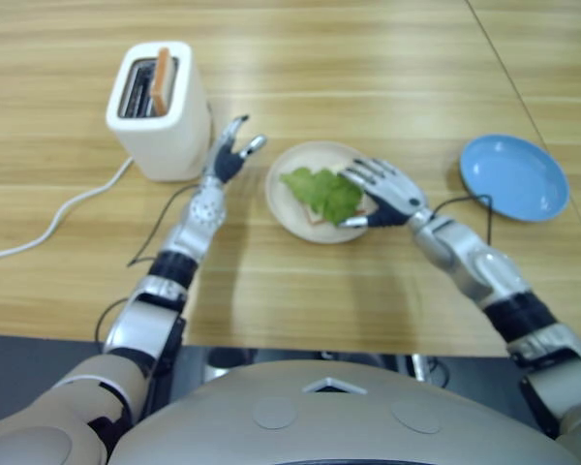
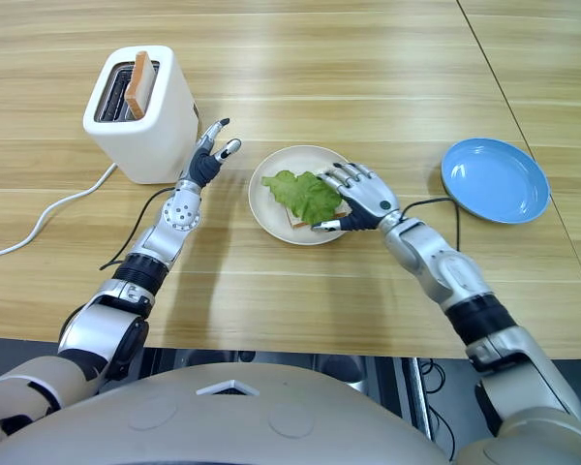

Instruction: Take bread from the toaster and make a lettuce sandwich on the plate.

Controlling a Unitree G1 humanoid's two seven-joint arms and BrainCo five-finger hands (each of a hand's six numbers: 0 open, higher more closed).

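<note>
A white toaster (image 1: 160, 111) stands at the back left with one bread slice (image 1: 162, 77) sticking up from a slot. On the beige plate (image 1: 289, 209) lies a bread slice (image 1: 316, 216) topped with a green lettuce leaf (image 1: 321, 192). My left hand (image 1: 229, 155) is open between the toaster and the plate, fingers raised, holding nothing. My right hand (image 1: 384, 195) is moving over the plate's right rim with fingers spread near the lettuce's edge; nothing is gripped.
An empty blue plate (image 1: 514, 176) sits at the right of the wooden table (image 1: 368, 77). The toaster's white cord (image 1: 53, 221) trails off to the left edge. Thin black cables (image 1: 150, 237) run along both arms.
</note>
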